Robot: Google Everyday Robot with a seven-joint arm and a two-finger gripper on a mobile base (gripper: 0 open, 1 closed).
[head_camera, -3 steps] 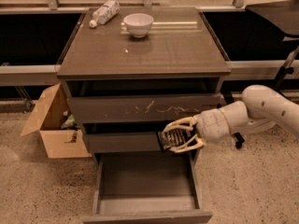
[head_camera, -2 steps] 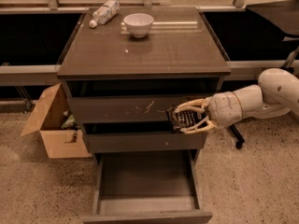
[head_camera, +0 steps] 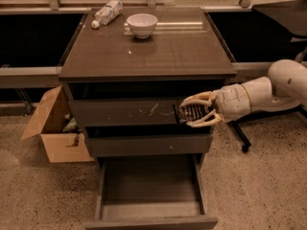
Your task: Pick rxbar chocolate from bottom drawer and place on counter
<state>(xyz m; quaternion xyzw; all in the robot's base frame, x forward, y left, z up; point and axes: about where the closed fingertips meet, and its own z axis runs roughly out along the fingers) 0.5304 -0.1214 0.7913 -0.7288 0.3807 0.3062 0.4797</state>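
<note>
My gripper reaches in from the right on a white arm and is shut on the rxbar chocolate, a small black bar with pale print lines. It holds the bar in the air in front of the scratched upper drawer front, just below the counter's edge. The bottom drawer stands pulled open beneath, with nothing showing on its flat grey floor. The counter is the glossy grey-brown top of the cabinet, above and left of the gripper.
A white bowl and a clear plastic bottle lying on its side sit at the back of the counter. An open cardboard box stands on the floor left of the cabinet. A chair base is behind the arm.
The gripper has risen with the bar, from the level of the middle drawer to the upper drawer front, drifting slightly right.
</note>
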